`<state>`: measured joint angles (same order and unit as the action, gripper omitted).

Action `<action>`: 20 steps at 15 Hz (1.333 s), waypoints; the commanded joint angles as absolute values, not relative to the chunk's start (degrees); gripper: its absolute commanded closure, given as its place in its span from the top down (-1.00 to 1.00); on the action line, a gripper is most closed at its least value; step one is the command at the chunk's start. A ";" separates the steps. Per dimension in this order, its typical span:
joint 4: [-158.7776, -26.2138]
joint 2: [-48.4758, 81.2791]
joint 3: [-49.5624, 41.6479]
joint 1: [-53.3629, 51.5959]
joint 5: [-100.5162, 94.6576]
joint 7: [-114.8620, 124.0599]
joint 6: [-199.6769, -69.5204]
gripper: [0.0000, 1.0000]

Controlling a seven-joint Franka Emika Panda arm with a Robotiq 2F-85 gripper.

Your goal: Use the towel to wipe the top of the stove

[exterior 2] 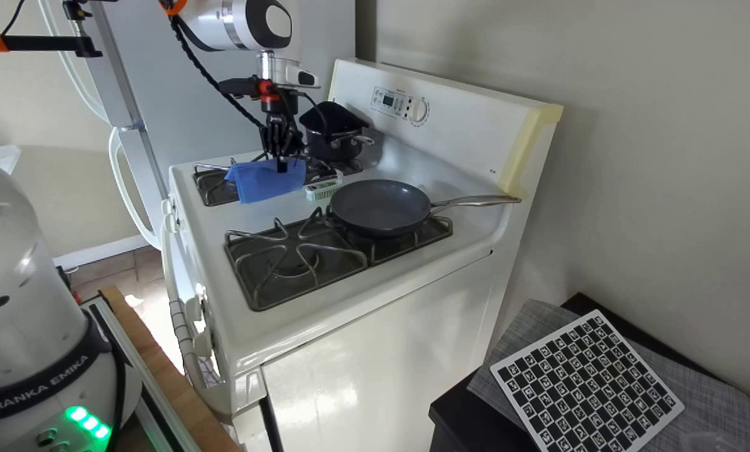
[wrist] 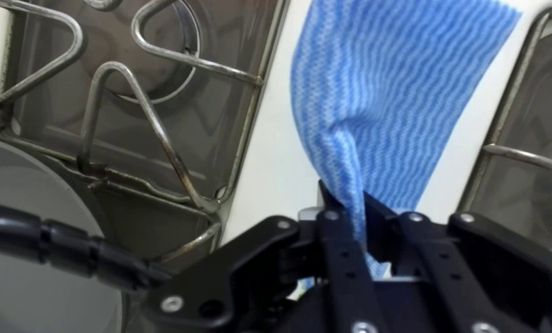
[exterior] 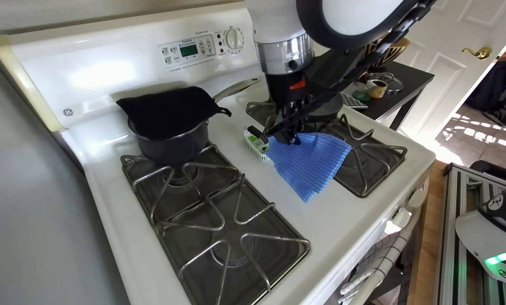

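Observation:
The bright-blue towel (exterior: 310, 165) is over the white middle strip of the stove (exterior: 284, 199), between the two sets of black grates. It also shows in an exterior view (exterior 2: 265, 182) and in the wrist view (wrist: 410, 83). My gripper (exterior: 293, 140) is shut on a gathered fold of the towel and points down. In the wrist view the fold runs between the fingertips (wrist: 357, 199), and the rest of the cloth spreads out beyond them. Whether the towel's lower part touches the stove top, I cannot tell.
A white-green brush (exterior: 257, 144) lies beside the gripper on the middle strip. A dark pot (exterior: 172, 142) with a black cloth over it stands on a back burner. A grey pan (exterior 2: 381, 207) sits on the opposite back burner. Raised wire grates (exterior: 236, 228) flank the strip.

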<state>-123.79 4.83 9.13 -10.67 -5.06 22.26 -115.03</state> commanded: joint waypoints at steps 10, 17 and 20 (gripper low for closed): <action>-129.27 4.88 9.28 -10.94 -5.58 20.06 -123.44 -1.00; -129.26 4.69 9.28 -11.07 -5.49 18.74 -121.74 0.34; -129.15 3.93 9.23 -11.04 -5.57 18.59 -120.75 0.82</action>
